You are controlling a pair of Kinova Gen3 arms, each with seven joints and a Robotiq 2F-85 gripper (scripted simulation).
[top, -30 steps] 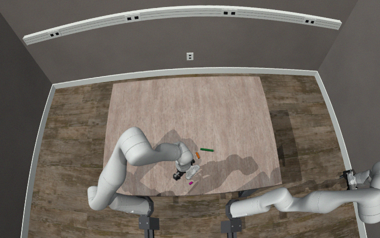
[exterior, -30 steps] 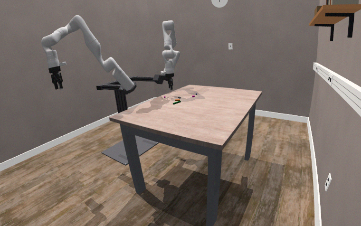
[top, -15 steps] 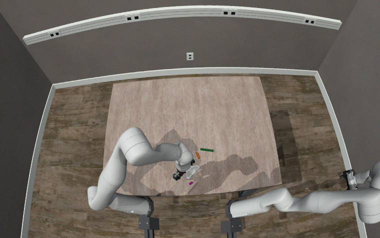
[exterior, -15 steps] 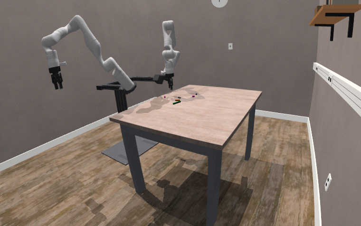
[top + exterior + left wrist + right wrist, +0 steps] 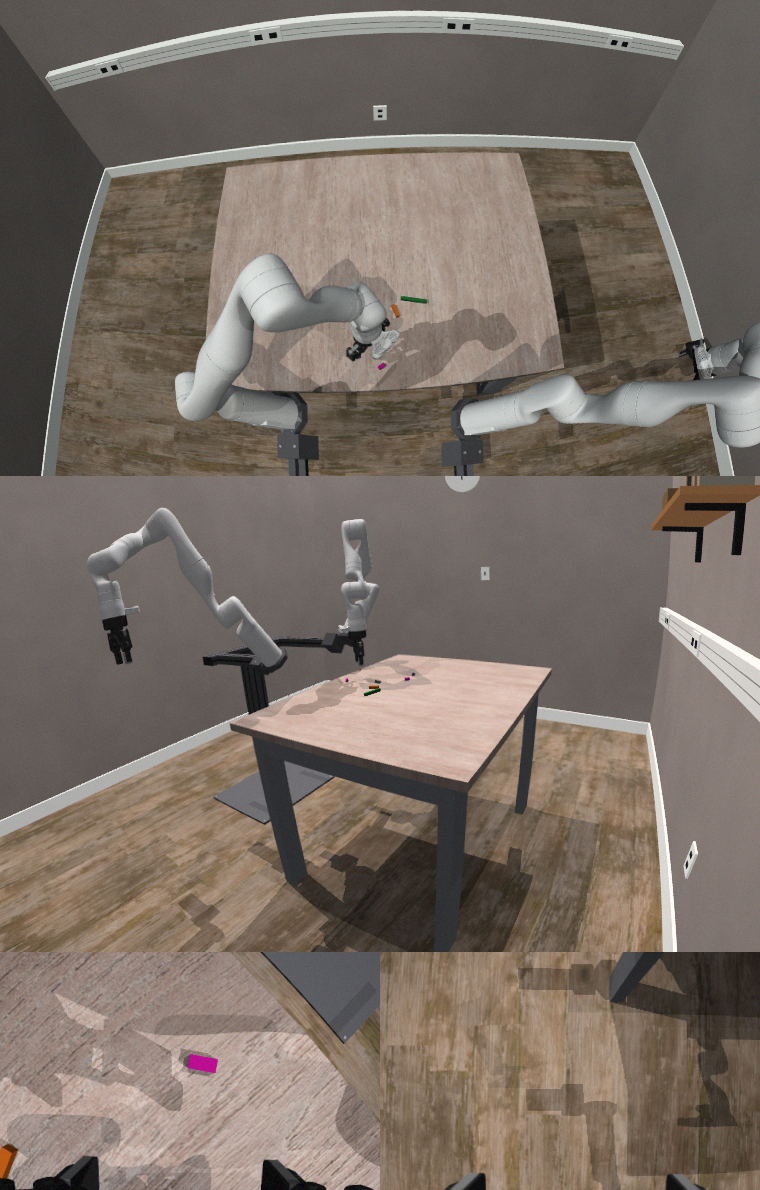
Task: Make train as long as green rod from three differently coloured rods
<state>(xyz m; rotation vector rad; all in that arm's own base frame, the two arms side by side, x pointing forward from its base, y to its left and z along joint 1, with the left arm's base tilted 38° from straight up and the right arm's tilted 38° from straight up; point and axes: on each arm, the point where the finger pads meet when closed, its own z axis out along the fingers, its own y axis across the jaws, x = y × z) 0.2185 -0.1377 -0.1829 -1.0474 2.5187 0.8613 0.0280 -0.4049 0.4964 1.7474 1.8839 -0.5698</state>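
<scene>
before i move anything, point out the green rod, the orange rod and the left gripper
green rod (image 5: 413, 299) (image 5: 372, 691): top and exterior views, middle of its side
orange rod (image 5: 395, 311) (image 5: 374, 687) (image 5: 7, 1161): top, exterior and left wrist views, on its visible body
left gripper (image 5: 368, 340) (image 5: 359, 662) (image 5: 180, 1177): top, exterior and left wrist views, between its fingertips
</scene>
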